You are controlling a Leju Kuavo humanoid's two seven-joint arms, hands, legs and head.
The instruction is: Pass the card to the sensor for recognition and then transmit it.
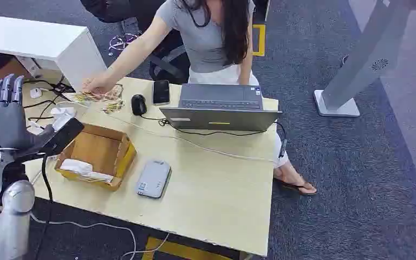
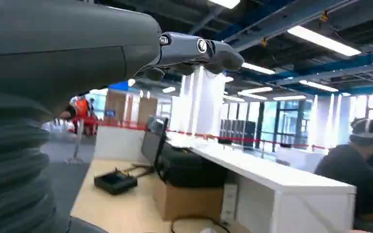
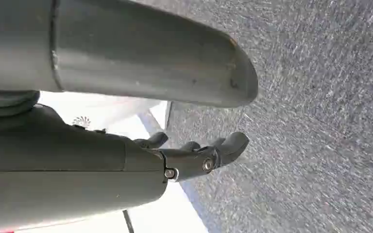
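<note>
My left hand (image 1: 2,122) is raised at the table's left edge, fingers pointing up. A flat black camera (image 1: 67,134) sticks out from it toward the table, fixed at the wrist. The same hand's fingers (image 2: 194,51) stretch out straight in the left wrist view. A grey-white sensor pad (image 1: 153,179) lies flat on the wooden table (image 1: 216,189), right of my left hand and nearer the front edge. My right hand (image 3: 199,158) hangs over grey carpet with loosely bent fingers and nothing in it.
An open cardboard box (image 1: 114,149) with white paper stands between my left hand and the sensor pad. A seated person reaches a hand (image 1: 95,84) onto papers at the far left. Laptop (image 1: 222,105), mouse (image 1: 138,104), phone (image 1: 161,92) and cables lie behind. A white stand (image 1: 357,65) rises at the right.
</note>
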